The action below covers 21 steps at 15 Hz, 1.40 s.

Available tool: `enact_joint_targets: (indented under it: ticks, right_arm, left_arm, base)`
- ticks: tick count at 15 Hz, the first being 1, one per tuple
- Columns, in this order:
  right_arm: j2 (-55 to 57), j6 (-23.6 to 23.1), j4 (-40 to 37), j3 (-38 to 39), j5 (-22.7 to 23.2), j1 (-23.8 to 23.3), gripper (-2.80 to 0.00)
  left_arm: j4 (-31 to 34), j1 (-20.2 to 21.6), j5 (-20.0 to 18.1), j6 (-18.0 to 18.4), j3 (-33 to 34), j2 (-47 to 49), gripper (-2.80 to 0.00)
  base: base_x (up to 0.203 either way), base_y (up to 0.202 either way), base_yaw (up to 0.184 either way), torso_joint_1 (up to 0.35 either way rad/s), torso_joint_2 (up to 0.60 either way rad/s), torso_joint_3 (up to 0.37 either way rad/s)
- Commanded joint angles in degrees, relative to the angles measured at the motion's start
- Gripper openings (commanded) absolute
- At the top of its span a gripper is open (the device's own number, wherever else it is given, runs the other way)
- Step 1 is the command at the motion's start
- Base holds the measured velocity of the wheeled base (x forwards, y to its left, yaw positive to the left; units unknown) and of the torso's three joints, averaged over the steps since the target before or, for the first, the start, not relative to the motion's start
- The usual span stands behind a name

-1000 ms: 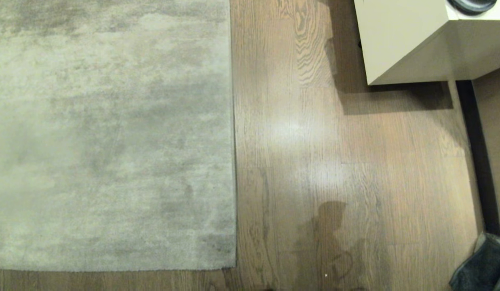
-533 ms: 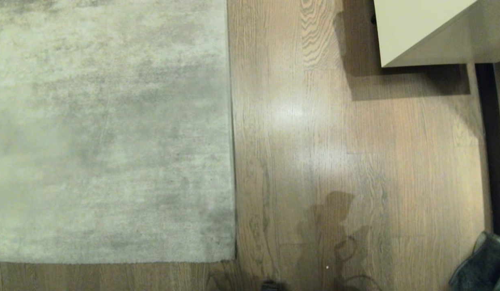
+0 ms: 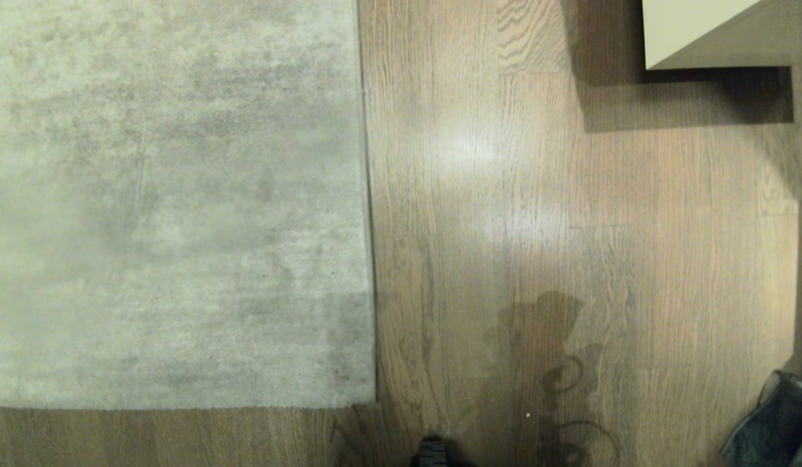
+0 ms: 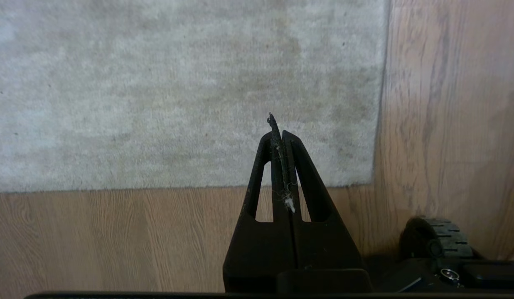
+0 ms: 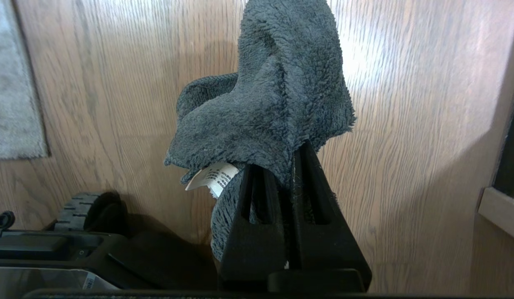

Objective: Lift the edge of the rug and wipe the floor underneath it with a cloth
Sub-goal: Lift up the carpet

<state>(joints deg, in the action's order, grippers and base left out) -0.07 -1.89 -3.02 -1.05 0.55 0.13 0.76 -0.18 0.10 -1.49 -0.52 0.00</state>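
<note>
Tilted further down toward the brown wood-grain floor (image 3: 569,259), left gripper (image 4: 278,124) jaws pinched empty above the pale grey-beige rug's straight edge (image 4: 377,124), right gripper (image 5: 288,174) jaws clamping the fluffy dark grey cloth (image 5: 265,104) — lifting and wiping both undone.

The cloth (image 5: 265,104) bears a small white tag (image 5: 211,177) whose print looks too fine to read.

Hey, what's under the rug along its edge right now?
Nothing shows under it. The rug edge lies flat on the floor, so the planks beneath are covered; only bare wood beside it is visible. The right gripper holds the cloth; the left gripper is shut and empty.
</note>
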Motion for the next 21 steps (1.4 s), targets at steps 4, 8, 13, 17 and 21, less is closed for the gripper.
enact_joint_targets:
  ticks: [4,8,13,17,21]
  right_arm:
    - [0.07,-0.04,-0.05,-0.01,0.02,0.04,-2.80]
    - [0.07,-0.04,-0.05,-0.01,-0.01,-0.05,-2.80]
    - [0.07,-0.04,0.02,-0.01,0.07,0.03,-2.80]
    - [0.07,-0.04,-0.01,-0.01,0.07,-0.02,-2.80]
    - [0.07,-0.04,0.03,-0.01,0.07,0.04,-2.80]
  left_arm:
    - [0.04,0.01,-0.01,-0.09,0.00,0.09,-2.80]
    - [0.04,0.01,-0.01,-0.09,0.00,0.09,-2.80]
    - [0.04,0.01,-0.01,-0.09,0.00,0.09,-2.80]
    - [0.04,0.01,-0.01,-0.09,0.00,0.09,-2.80]
    - [0.04,0.01,-0.01,-0.01,0.00,0.09,-2.80]
  base:
    - [0.000,0.000,0.000,0.003,0.00,-0.193]
    - [0.000,0.000,0.000,0.004,0.00,-0.198]
    - [0.000,0.000,0.000,0.005,0.00,-0.182]
    - [0.000,0.000,0.000,0.003,0.00,-0.023]
    - [0.000,0.000,0.000,0.000,0.00,0.000]
